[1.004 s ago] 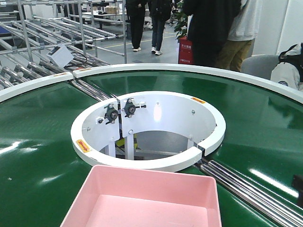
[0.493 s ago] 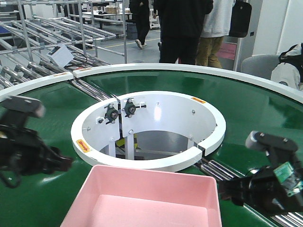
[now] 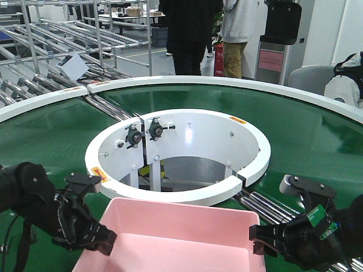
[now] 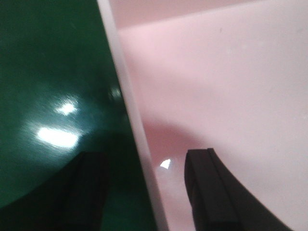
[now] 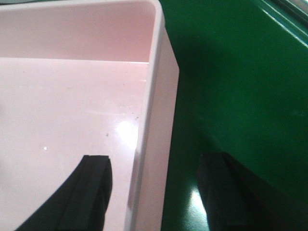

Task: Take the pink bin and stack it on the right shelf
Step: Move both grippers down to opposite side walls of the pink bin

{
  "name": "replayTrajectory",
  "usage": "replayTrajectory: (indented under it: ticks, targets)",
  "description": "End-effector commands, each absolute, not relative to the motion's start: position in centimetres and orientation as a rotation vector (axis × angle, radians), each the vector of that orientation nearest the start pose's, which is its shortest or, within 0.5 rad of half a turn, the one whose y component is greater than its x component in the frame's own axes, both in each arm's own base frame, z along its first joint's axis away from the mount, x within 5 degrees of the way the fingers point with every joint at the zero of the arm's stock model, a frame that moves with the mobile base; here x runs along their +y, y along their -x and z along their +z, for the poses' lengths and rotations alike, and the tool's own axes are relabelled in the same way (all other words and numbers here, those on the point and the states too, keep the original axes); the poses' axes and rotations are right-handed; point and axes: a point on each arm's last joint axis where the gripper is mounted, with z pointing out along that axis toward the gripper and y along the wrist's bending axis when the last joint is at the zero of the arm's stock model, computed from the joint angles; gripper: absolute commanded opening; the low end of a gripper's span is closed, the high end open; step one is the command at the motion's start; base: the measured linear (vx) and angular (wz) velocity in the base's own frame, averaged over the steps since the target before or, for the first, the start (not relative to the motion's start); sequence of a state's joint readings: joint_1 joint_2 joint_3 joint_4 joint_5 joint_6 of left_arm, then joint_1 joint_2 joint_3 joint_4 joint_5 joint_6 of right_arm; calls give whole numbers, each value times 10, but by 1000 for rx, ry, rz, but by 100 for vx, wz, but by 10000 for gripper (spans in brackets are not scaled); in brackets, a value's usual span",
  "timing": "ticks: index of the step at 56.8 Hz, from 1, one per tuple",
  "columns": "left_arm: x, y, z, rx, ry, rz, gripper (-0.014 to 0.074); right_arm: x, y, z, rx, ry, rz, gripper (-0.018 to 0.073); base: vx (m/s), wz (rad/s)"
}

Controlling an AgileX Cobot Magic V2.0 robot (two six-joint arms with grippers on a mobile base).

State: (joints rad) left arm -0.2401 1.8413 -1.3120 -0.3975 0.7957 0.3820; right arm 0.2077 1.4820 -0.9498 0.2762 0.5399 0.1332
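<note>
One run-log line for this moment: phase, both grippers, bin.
phase: pre-grasp | left gripper: open, astride pink bin left wall | right gripper: open, astride right wall | bin: on green belt

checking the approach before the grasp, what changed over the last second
Both arms came into view from the sides and dropped inward to the pale pink shallow plastic bin. The left gripper now straddles its left wall and the right gripper its right wall, fingers open, one inside and one outside; nothing gripped yet. The bin stayed put on the green curved conveyor belt.
</note>
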Motion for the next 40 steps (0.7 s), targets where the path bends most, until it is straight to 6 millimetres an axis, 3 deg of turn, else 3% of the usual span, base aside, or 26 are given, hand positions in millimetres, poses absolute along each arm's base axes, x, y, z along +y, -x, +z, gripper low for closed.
replayTrajectory:
  ticks: [1, 12, 27, 40]
  targets:
    - [-120, -364, 240, 2632, -497, -479, 481, 79, -297, 265, 2456, -144, 437, 449, 0, 0]
    - [-120, -364, 239, 2641, -499, -485, 481, 101, -303, 245, 2501, -83, 429, 449, 0, 0]
    - [-120, -365, 238, 2638, -500, -482, 479, 103, -317, 215, 2554, -183, 426, 426, 0, 0]
    - [-122, -367, 234, 2636, -469, -503, 477, 104, -319, 218, 2537, -160, 421, 243, 0, 0]
